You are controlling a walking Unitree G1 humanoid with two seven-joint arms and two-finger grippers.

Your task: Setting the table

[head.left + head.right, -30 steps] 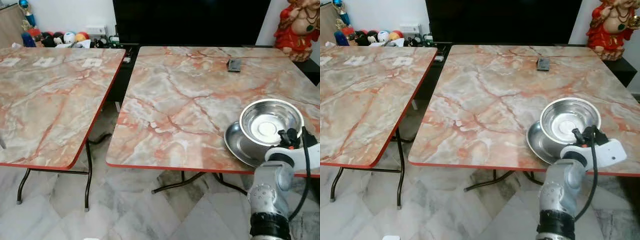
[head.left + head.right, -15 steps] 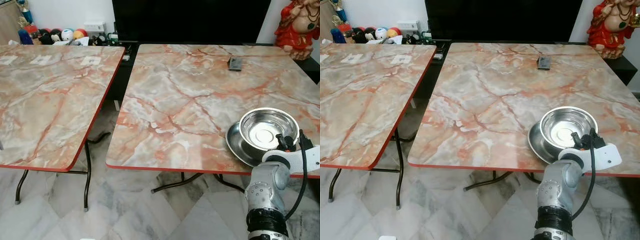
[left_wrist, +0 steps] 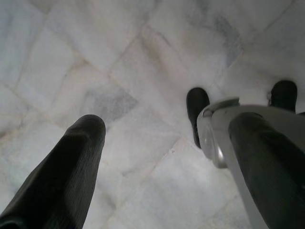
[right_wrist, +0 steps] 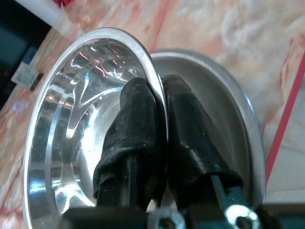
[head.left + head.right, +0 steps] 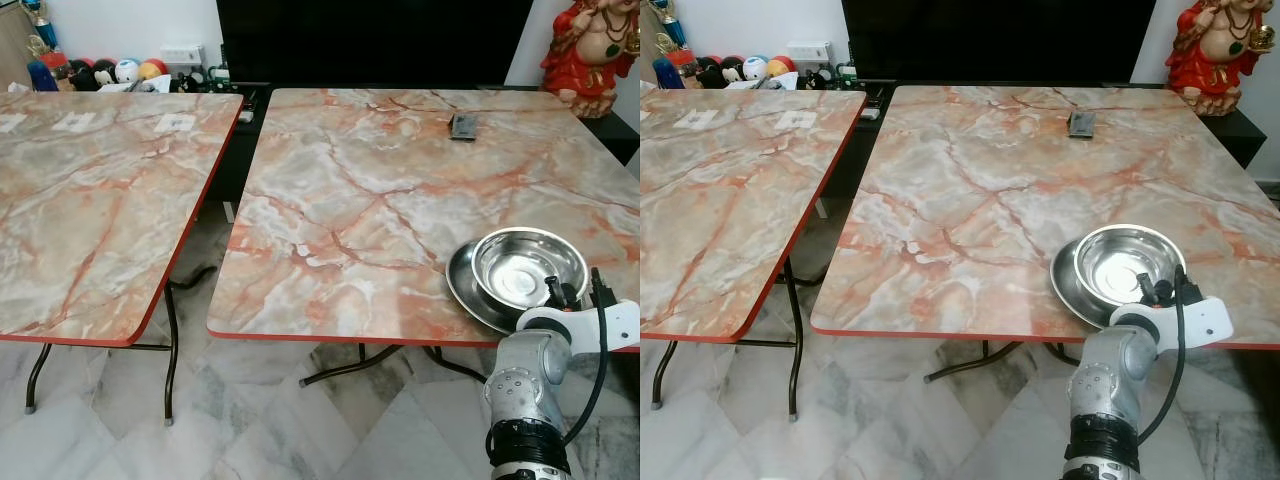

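1. While I stand at the near edge of the table (image 5: 360, 200), my right gripper (image 4: 159, 129) pinches the rim of the steel bowl (image 5: 528, 267), one finger inside the wall and one outside.
2. The bowl is held just above a steel plate (image 5: 468, 290) near the table's front right corner.
3. I judge the bowl light, rigid and not fragile, but polished and slippery; a thin rim pinch could let it swing or slide.
4. The rim is the only real hold, so I would keep it level and move slowly.
5. My left gripper (image 3: 157, 143) hangs over the floor, fingers spread apart, holding nothing.
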